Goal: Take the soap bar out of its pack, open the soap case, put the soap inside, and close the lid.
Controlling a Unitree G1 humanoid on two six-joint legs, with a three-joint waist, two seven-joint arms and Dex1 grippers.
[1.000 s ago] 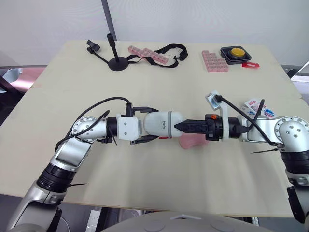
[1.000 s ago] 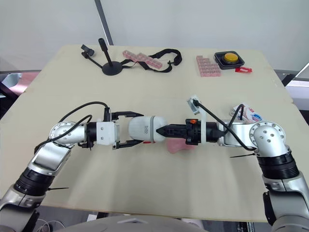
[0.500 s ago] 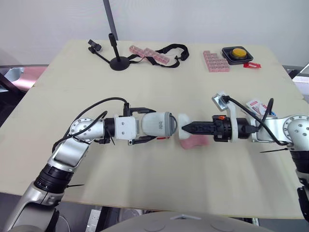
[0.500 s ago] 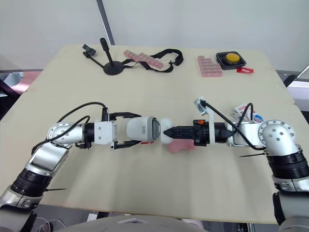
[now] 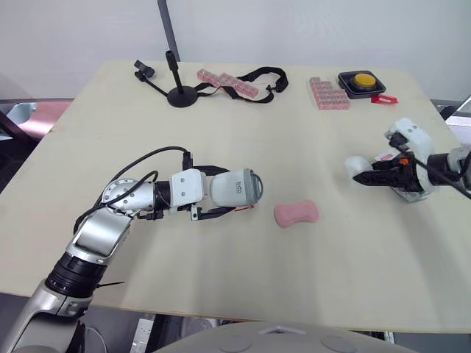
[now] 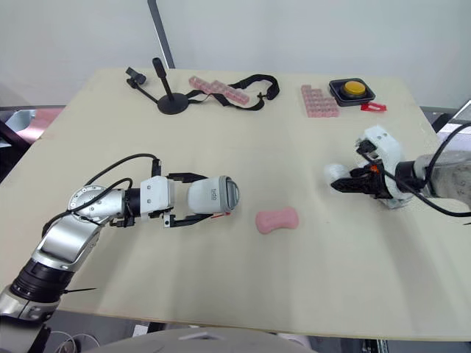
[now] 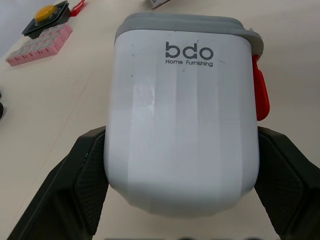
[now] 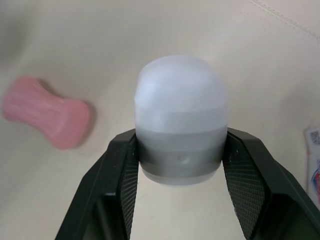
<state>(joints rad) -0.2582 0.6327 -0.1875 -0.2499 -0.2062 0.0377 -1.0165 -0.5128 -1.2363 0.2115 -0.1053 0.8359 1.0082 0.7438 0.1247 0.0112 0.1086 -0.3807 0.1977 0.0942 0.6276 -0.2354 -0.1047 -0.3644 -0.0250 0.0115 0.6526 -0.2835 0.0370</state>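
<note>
Head views: the left gripper (image 5: 224, 193) was clamped on the white soap case (image 5: 237, 188), held on its side just above the table (image 5: 243, 132), grey-rimmed mouth facing the robot's right. The pink soap bar (image 5: 296, 214) lay bare on the table, near the mouth but apart from it. The right gripper (image 5: 368, 177) was well off to the right, fingers closed on the case lid (image 5: 356, 166). The case was open and the soap out of its pack, so the step in hand was, by my read, getting the soap inside.

The next move likely calls for the right gripper to set the lid down and so free itself for the soap; both grippers were full. Nothing lay between soap and case.

At the far edge, clear of the work:
- a black stand (image 5: 180, 93)
- a black strap (image 5: 265, 75)
- pink block strips (image 5: 227, 83)
- a pink block tray (image 5: 327, 93)
- a yellow button (image 5: 360, 79)

Left wrist view: the case read "bdo Home Furnishing", with both finger pads (image 7: 87, 185) pressed on its sides and a red latch (image 7: 260, 95) on one edge.

Right wrist view: the lid sat squeezed between the pads, with the soap bar beyond on the bare table. The printed soap pack (image 8: 313, 155) showed at the frame edge and could get in the way of setting the lid down.
</note>
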